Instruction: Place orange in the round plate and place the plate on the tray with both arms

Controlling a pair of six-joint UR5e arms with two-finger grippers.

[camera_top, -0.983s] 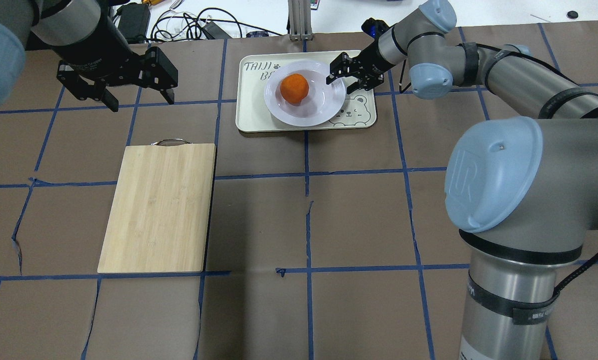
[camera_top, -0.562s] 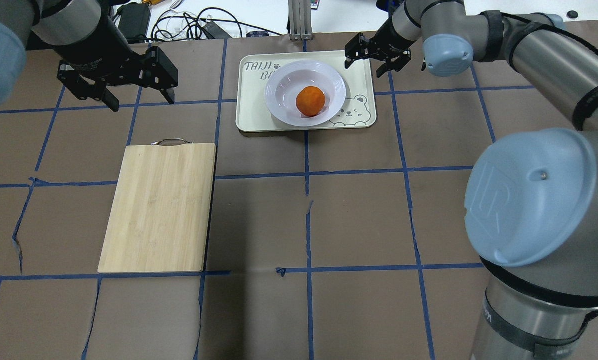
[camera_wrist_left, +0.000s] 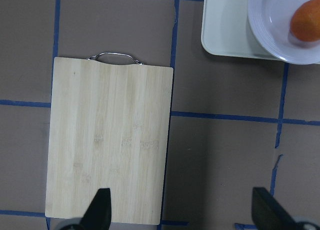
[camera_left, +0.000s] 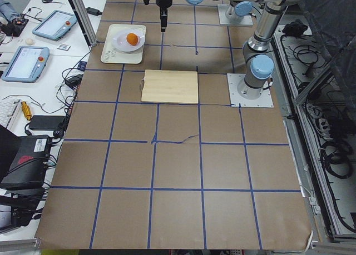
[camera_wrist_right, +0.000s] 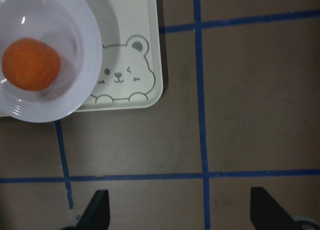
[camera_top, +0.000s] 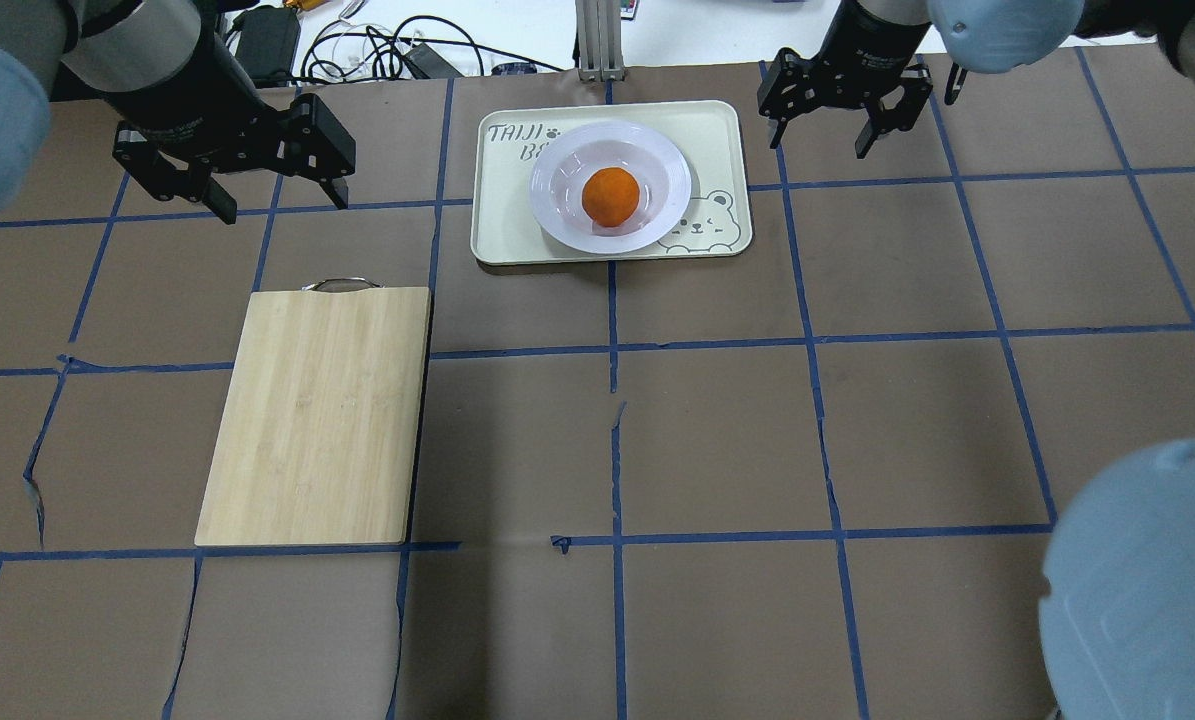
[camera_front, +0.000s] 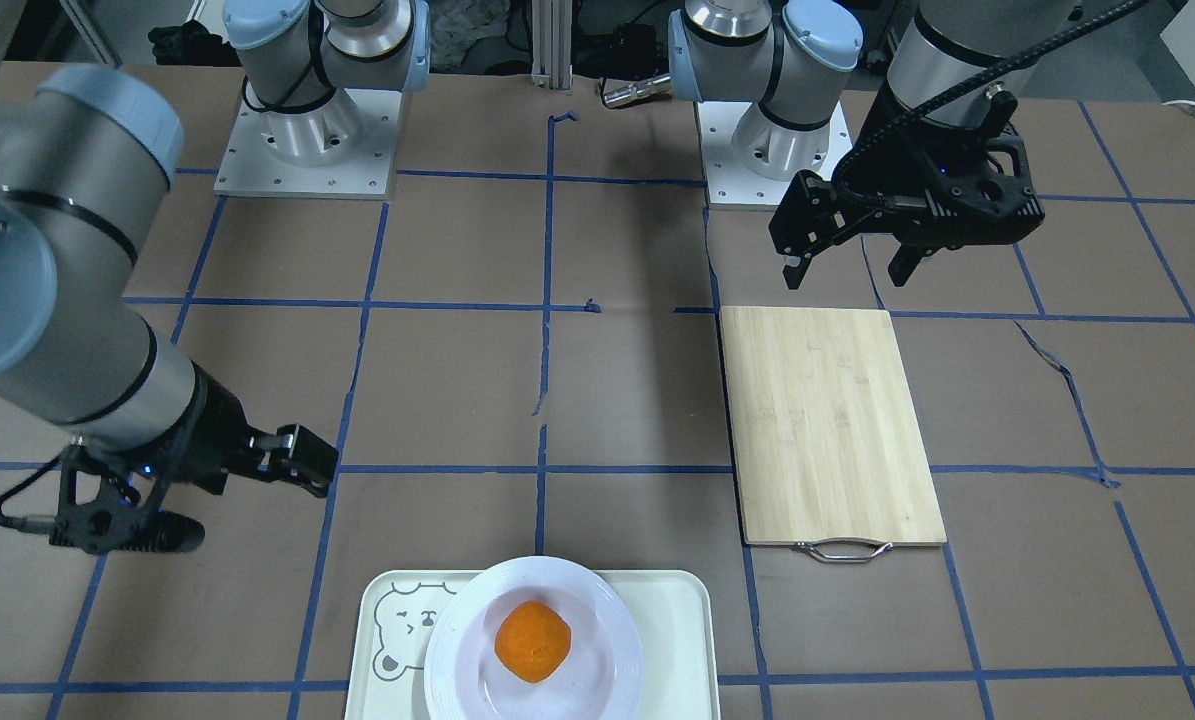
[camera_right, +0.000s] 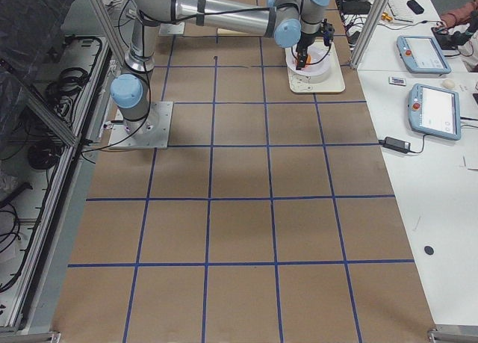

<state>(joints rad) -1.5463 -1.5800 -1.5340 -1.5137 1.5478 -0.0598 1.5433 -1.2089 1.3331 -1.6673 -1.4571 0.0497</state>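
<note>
The orange (camera_top: 611, 196) sits in the sunken middle of the white round plate (camera_top: 672, 185). The plate rests flat on the pale tray (camera_top: 502, 210), covering part of the lettering in one corner and touching the head of the grey bear (camera_top: 705, 222) drawn in another. The tray lies at the far edge of the brown table (camera_top: 717, 440), across one of its blue tape lines.

The right gripper (camera_top: 819, 140) hangs just beyond the tray's near right corner, touching neither tray nor plate. Its two fingers are spread wide with nothing between them. Its wrist camera looks down on the bear corner and bare table.

The left gripper (camera_top: 284, 208) hovers well to the left of the tray, its fingers also wide apart and holding nothing. Below it lies a bamboo cutting board (camera_top: 317, 415), its metal handle (camera_top: 342, 284) pointing toward the far edge. The board is a little apart from the tray. A tangle of black cables (camera_top: 387, 45) lies past the table's far edge.
</note>
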